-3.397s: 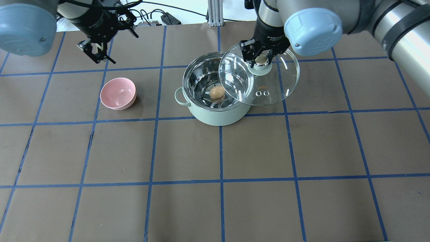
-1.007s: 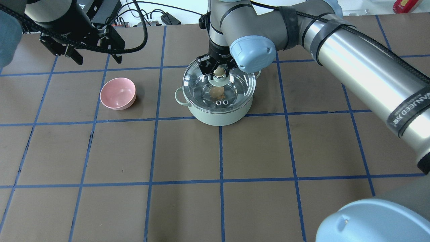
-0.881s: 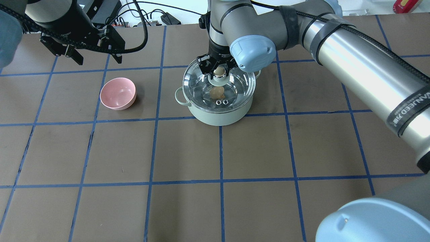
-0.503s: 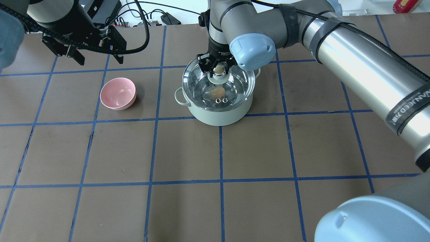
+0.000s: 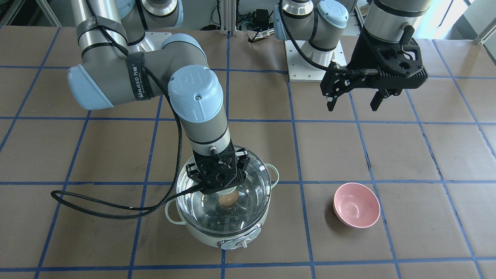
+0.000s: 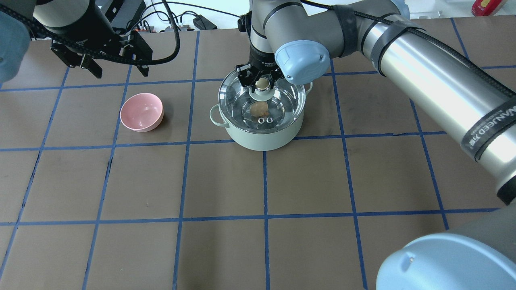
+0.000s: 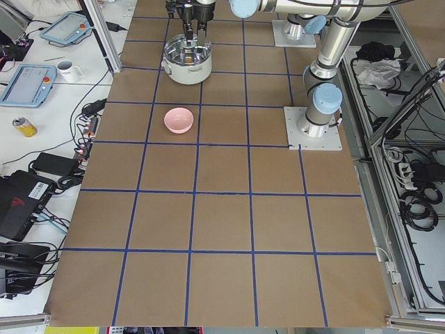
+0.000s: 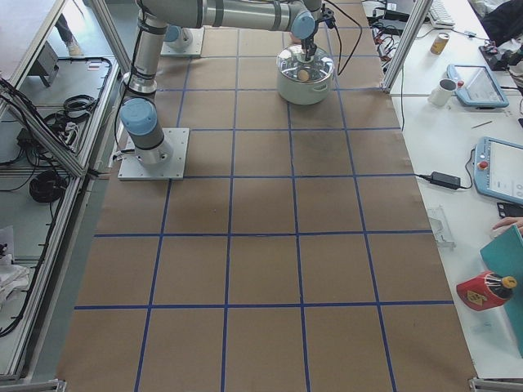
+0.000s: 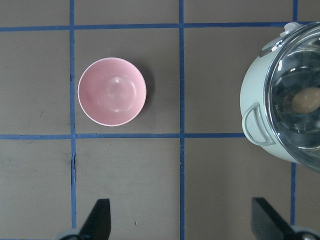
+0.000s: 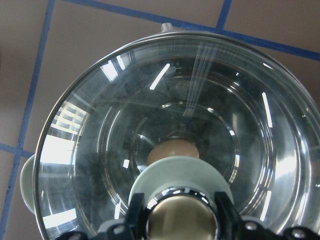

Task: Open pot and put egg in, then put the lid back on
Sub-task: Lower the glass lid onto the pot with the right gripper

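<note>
The pale mint pot (image 6: 262, 140) stands at the table's middle back, its control knob (image 5: 243, 243) on the far side. The tan egg (image 6: 258, 108) lies inside on the steel bottom, seen through the glass. The clear glass lid (image 6: 284, 105) sits on the pot's rim. My right gripper (image 6: 262, 83) is shut on the lid's beige knob (image 10: 182, 220), straight above the pot. My left gripper (image 6: 119, 72) is open and empty, hovering above the table behind the pink bowl. In the left wrist view its fingertips (image 9: 100, 217) frame bare table, with the pot (image 9: 257, 120) at the right edge.
A small pink bowl (image 6: 142, 112) stands empty to the left of the pot. A black cable (image 5: 116, 211) loops from my right wrist down beside the pot. The table is brown with a blue tape grid.
My right gripper has carried the lid from the right of the open pot onto its rim, over the egg. In the last second it has barely moved. My left gripper shifted slightly.
</note>
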You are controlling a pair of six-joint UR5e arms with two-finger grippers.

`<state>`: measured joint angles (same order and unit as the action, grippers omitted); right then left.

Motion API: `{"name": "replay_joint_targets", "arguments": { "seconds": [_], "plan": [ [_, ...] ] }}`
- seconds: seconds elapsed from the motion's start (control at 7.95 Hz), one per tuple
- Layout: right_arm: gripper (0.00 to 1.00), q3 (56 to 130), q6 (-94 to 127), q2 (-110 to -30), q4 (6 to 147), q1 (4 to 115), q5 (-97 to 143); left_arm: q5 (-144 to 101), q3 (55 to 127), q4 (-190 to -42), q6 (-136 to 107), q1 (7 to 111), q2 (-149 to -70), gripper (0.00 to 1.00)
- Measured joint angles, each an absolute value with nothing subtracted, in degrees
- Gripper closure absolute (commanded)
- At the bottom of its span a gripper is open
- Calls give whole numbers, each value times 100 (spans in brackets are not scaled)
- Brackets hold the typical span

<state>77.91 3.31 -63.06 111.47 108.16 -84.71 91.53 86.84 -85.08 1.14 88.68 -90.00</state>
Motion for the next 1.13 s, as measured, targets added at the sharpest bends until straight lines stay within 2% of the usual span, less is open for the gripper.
{"name": "replay_joint_targets", "arguments": {
  "seconds": [1.13],
  "plan": [
    [100,7798,245,-6255,11224,10810,-8473,9158,8684,-8508,115,8868,-9000,0]
  ]
}}
